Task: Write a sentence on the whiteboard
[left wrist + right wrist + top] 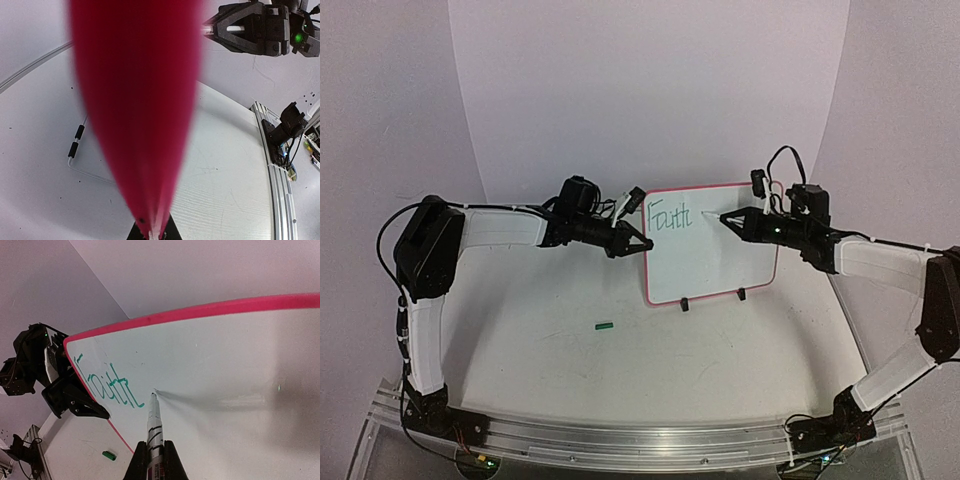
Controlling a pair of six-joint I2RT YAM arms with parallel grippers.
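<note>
Upright on the scuffed white worktop (pixel 620 380) stands the red-rimmed whiteboard (pixel 715 265), pale curved backdrop (pixel 650 100) behind; left tool (pixel 640 243) clamps its left edge, right tool (pixel 730 221) grips a silver marker (pixel 154 422) touching it.

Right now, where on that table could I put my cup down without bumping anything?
The widest bare patch of the table lies in front of the whiteboard, between the two arm bases, right of the small green piece. It is crowded at the board: the left gripper clamps its edge, and the right gripper holds a marker.

Overhead rear view and close wrist views share the whiteboard (pixel 710 262).
</note>
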